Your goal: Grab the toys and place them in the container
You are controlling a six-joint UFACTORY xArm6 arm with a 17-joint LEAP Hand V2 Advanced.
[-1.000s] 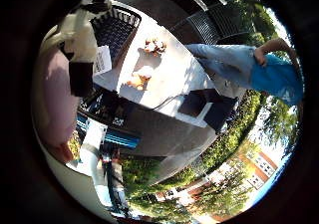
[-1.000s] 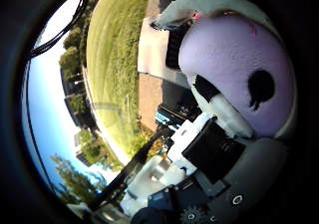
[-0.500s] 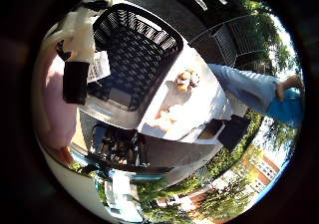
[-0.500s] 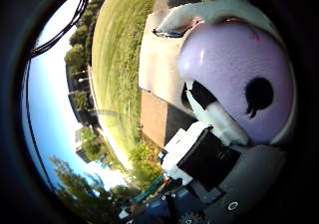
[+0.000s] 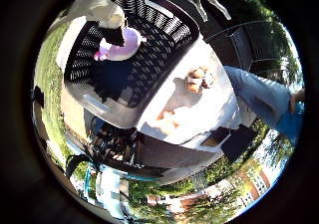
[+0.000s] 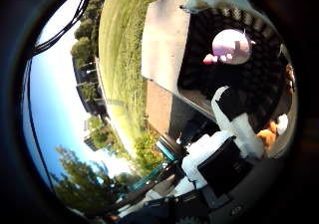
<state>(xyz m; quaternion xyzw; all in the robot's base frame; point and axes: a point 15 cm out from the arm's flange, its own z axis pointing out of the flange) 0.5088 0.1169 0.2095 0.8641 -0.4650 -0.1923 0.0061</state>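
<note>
Look down through the palm and you will see the pink toy [image 6: 232, 46] lying inside the black basket [image 5: 164, 40], apart from the hand [image 6: 234, 134]. It is a round, plump soft toy in pale pink to lilac, with small stubby feet in a stronger pink sticking out on one side and a little point like an ear or tail on the other. It rests on the basket's slotted floor, near one wall, partly behind a white and black finger in the little finger side view.

The basket is dark with a lattice of slots in its walls and a pale grey rim, and it stands on the white worktop [image 5: 199, 109]. Two more toys lie on that worktop outside the basket: a brown and white plush [image 5: 199, 78] just beside the basket's rim, and an orange and cream one [image 5: 169, 117] a little further along the bright surface.

Your fingers [image 6: 239, 119] hold nothing. The one that shows clearly in the thumb side view reaches out fairly straight over the basket, so the hand reads as relaxed and open, with the pink toy well clear of it.

Grass and paving surround the worktop.
</note>
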